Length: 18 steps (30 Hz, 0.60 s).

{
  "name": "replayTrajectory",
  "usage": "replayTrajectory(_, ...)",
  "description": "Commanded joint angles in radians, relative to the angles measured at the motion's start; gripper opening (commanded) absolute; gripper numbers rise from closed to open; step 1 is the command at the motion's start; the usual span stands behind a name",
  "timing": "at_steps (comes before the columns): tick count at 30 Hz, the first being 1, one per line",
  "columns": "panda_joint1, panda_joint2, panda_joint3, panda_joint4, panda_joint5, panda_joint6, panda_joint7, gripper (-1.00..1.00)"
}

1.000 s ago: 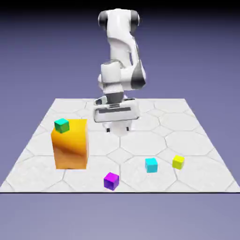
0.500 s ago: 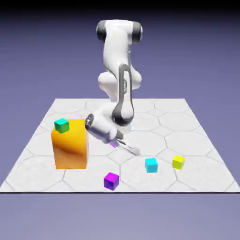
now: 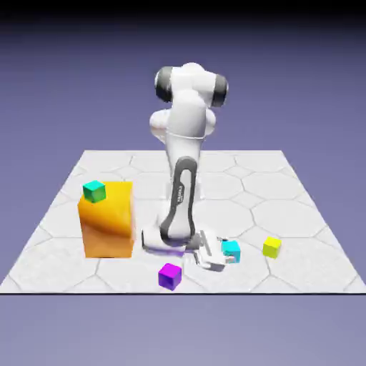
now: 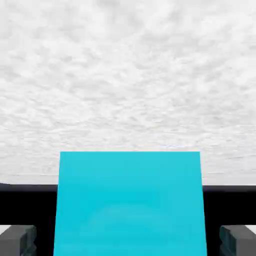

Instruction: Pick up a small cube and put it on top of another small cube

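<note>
My fingers [image 4: 130, 239] spread, small cube [image 4: 130, 205] between my fingertips [image 4: 19, 239], resting on desk [image 4: 125, 75], not yet pinched. Risk: uneven closing nudges cube sideways; off-centre pinch drops it before another small cube [image 3: 94, 190].

Plain blue-violet backdrop darkening toward the top, white table [image 3: 286, 186] with faint hexagonal tile lines, mottled white surface in hand view, even light
</note>
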Motion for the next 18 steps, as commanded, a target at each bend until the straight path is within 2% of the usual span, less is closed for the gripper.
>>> replayTrajectory(1, -0.019, -0.028, -0.029, -0.003, -0.044, -0.024, 0.016, -1.00)
replayTrajectory(3, -0.062, -0.068, -0.064, -0.006, -0.128, -0.048, 0.060, -1.00)
replayTrajectory(14, 0.015, -0.194, 0.137, -0.085, -0.604, 0.216, 0.135, -1.00)
replayTrajectory(18, -0.058, -0.293, 0.078, -0.010, -0.778, 0.264, 0.157, -1.00)
